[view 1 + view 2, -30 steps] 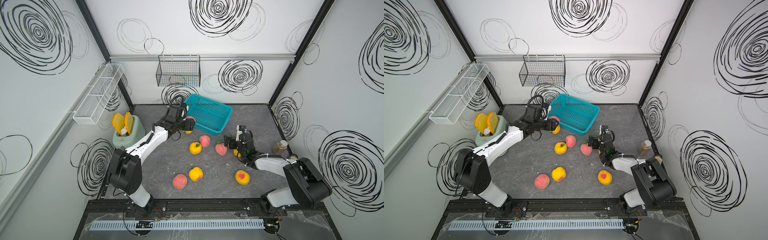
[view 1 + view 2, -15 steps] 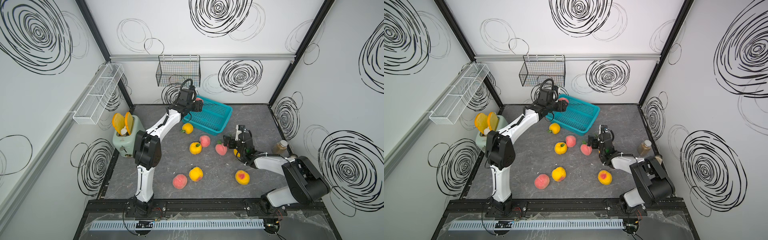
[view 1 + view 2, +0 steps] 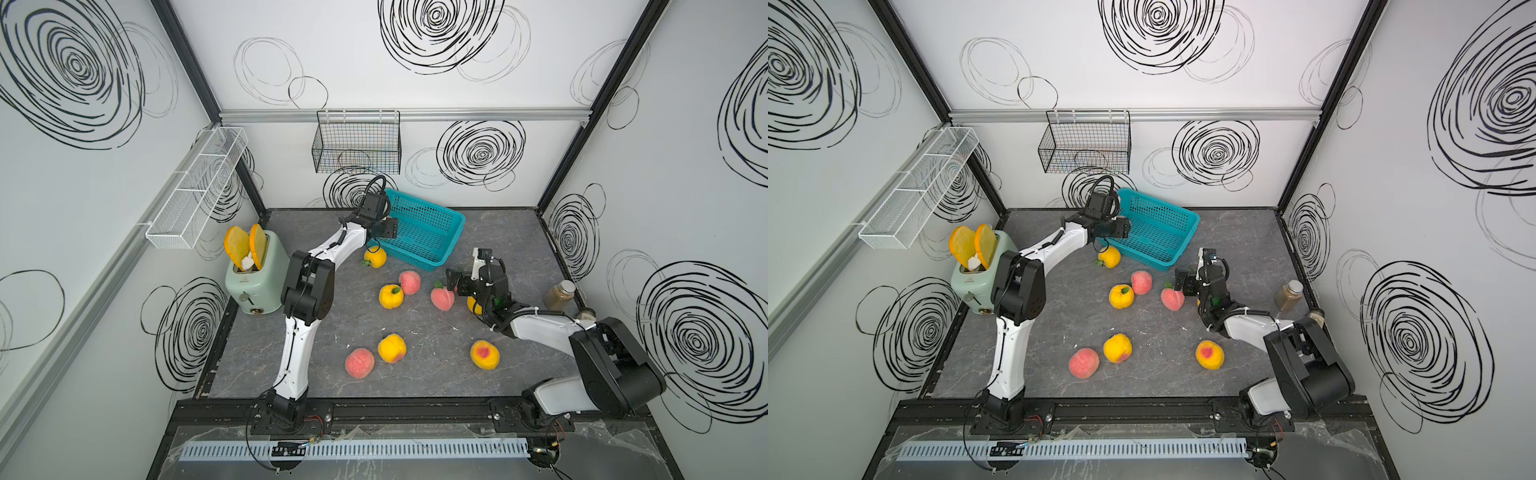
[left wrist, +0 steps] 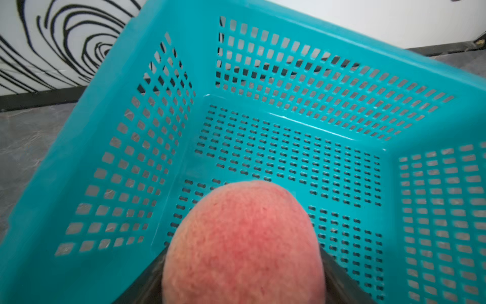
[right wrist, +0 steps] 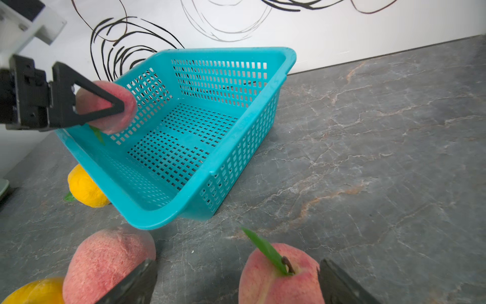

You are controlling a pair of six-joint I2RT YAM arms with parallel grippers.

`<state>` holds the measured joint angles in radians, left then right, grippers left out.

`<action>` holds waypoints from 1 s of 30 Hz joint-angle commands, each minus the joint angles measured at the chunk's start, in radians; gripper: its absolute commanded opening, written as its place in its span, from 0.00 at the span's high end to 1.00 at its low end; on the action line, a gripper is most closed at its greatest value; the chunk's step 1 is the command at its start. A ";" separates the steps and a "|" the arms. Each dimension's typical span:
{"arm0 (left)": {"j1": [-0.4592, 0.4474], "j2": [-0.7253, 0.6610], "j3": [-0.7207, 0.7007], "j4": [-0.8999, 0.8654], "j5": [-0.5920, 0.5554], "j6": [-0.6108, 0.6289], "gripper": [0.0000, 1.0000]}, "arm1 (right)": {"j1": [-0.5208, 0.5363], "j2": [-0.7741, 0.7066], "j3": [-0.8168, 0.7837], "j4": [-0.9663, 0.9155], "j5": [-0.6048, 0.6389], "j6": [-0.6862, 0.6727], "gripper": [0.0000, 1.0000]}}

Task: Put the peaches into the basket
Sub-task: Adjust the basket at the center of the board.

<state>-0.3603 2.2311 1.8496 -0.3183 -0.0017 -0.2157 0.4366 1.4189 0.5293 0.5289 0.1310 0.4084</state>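
Nine peaches counted, five yellow and four pink; one basket. Nearest, three lay on the table (image 3: 436, 374): pink peach (image 3: 359, 363), yellow peach (image 3: 392, 348), blushed yellow (image 3: 484, 354). Mid-table, four: second yellow (image 3: 390, 296), second pink (image 3: 409, 282), leafed pink (image 3: 442, 298) between the wide-spread jaws of the right gripper (image 3: 454, 284), not pinched, and a half-hidden yellow (image 3: 473, 306) behind that gripper. Farther, a fifth yellow (image 3: 375, 256) sat just beside the basket (image 3: 456, 226). The left gripper (image 3: 390, 227) clamped the fourth pink (image 4: 242, 242) above the basket's floor.
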 commanded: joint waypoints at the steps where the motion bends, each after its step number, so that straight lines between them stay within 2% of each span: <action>1: 0.009 -0.113 -0.111 0.082 -0.046 -0.011 0.26 | 0.004 -0.021 0.002 0.009 -0.005 0.018 0.01; 9: 0.003 -0.267 -0.365 0.190 -0.066 -0.083 0.26 | 0.004 -0.027 0.000 0.005 -0.007 0.021 0.01; 30: -0.081 -0.498 -0.691 0.229 -0.123 -0.127 0.25 | 0.004 -0.028 0.000 0.004 -0.009 0.023 0.01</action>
<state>-0.4301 1.7813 1.1904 -0.1104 -0.0925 -0.3191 0.4366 1.4063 0.5293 0.5301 0.1291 0.4160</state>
